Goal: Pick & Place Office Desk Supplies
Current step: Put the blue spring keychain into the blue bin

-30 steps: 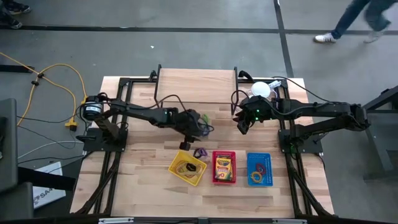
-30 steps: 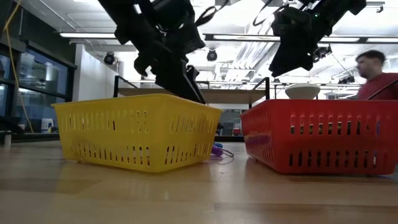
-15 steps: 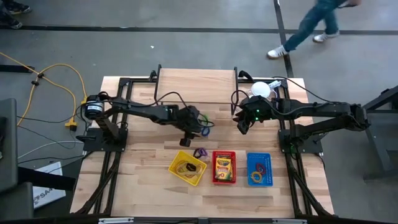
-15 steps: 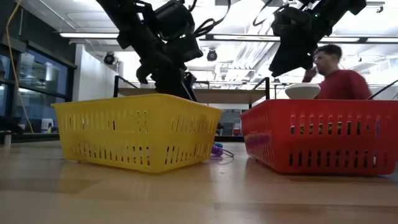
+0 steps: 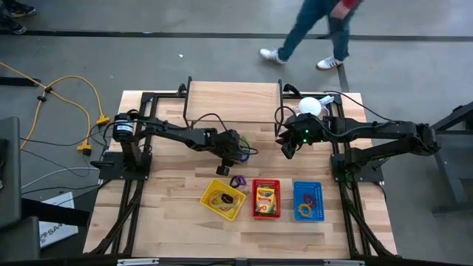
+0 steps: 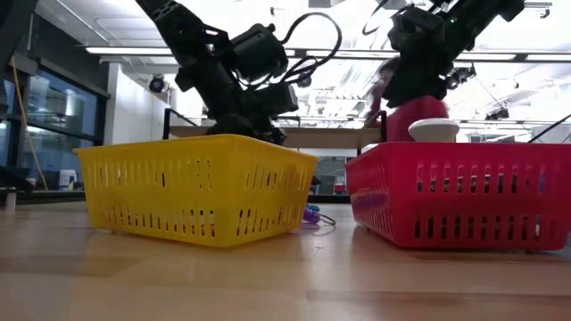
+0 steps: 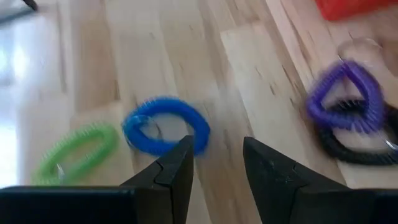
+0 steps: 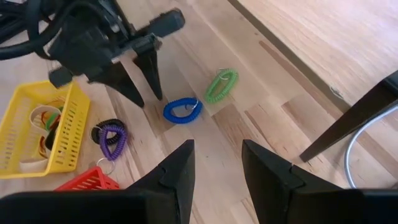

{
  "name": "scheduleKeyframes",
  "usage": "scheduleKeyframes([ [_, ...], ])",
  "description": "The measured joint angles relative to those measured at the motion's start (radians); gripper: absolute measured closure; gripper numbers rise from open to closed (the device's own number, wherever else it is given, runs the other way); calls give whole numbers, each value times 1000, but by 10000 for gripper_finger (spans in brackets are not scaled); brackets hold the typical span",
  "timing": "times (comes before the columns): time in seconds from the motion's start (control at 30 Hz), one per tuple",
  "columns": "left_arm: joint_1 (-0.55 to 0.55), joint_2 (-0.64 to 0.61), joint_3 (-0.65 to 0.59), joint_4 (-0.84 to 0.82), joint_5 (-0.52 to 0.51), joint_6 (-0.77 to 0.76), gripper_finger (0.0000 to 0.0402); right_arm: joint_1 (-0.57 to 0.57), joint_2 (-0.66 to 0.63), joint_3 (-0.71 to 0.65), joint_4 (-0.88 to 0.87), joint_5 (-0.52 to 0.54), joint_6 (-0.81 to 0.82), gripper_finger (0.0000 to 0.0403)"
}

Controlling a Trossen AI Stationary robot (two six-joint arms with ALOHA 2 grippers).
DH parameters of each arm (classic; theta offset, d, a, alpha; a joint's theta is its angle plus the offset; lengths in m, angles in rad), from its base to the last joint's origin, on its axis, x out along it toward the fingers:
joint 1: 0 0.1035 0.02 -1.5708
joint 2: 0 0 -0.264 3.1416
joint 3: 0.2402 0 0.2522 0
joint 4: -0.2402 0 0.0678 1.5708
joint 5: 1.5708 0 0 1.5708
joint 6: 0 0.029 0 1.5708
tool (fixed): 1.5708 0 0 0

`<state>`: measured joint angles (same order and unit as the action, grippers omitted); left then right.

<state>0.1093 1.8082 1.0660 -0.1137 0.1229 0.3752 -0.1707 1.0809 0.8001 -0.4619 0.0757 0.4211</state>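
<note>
While the right gripper (image 8: 214,163) waits open and empty above the table's (image 5: 222,100) far side, the left gripper (image 7: 214,163) hangs open just above a blue coil ring (image 7: 165,125), seemingly lined up to grasp it; a green coil ring (image 7: 77,151) lies beside.

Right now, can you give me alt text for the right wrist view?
The left hand, open, hovers beside a blue coil ring on the wooden table, a green coil ring just beyond. Purple and black coils lie by the yellow basket.
</note>
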Motion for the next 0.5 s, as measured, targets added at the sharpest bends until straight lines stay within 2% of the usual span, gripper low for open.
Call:
scheduleKeyframes([
  [0.3,-20,9,3,17,-79,55,268,0,0,0,18,0,0,283],
  [0.5,-29,23,4,54,-81,79,268,0,0,0,33,0,0,283],
])
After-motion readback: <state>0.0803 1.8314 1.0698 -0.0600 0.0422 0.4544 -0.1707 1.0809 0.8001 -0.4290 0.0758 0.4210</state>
